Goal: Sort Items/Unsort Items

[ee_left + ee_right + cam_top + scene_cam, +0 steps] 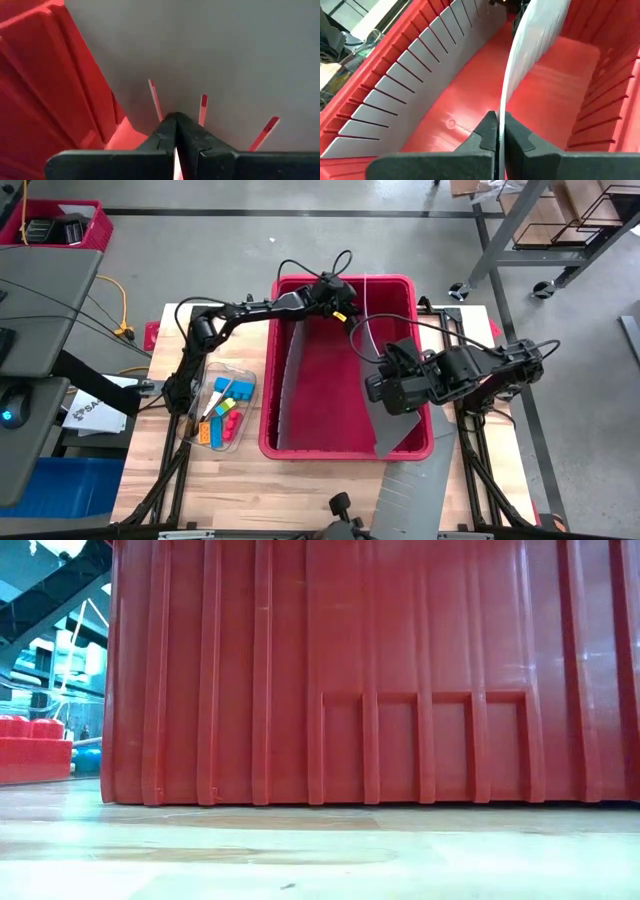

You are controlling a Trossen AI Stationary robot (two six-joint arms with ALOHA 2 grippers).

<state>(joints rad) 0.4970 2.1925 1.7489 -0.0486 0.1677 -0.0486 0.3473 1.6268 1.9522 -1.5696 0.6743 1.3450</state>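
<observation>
Sorting looks barely begun: the items [222, 412], coloured blocky pieces and a thin stick, all lie in a clear tray [247, 380] on the table, well apart from both claws. The left gripper [341, 313], inside the red bin [345, 282], and right gripper, above it, each pinch a thin grey divider sheet [532, 45] edge-on.

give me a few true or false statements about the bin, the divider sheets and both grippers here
1. Only the left gripper is inside the red bin. True.
2. The right gripper is shut on a grey divider sheet. True.
3. The coloured blocks lie inside the bin. False: they sit in a clear tray on the table, left of the bin.
4. The left gripper is wide open. False: it is shut.
5. The bin lies tipped on its side. False: it stands upright.
</observation>
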